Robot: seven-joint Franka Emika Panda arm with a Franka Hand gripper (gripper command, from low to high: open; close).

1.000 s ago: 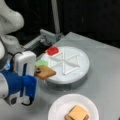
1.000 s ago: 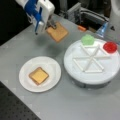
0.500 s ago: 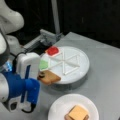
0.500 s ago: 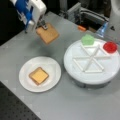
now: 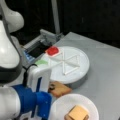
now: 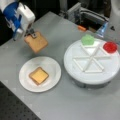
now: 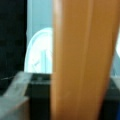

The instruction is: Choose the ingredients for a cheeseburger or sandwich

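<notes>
The gripper [image 6: 32, 34] is clenched on the middle of one side of a brown toast square [image 6: 37, 43] and holds it up in the air, tilted, at the upper left of a front view. In the wrist view the toast [image 7: 82, 60] fills the middle of the frame like a tall brown wall, with the gripper's dark parts at its foot.

I think the toast is a light, stiff toy piece. It is held by one side and does not bend. It looks smooth, so it could slip or swing if it is held only by a corner. A hold on the thin edge, near the middle of a side, is likely steadier.

Below the toast, at the lower left of a front view, sits a white paper plate [image 6: 52, 65]. On it lies a small stack [image 6: 38, 75] with a yellow cheese square on top. The toast in the air is near the plate but not over the stack.

At the right is a white round tray [image 6: 82, 75] with dividers. A green leaf [image 6: 87, 39] and a red disc [image 6: 110, 46] sit in two sections next to each other at its far edge. The tray stands just beside the plate on the gray tabletop [image 6: 62, 105]. It is taller than the plate, so a low swing that way could bump it
</notes>
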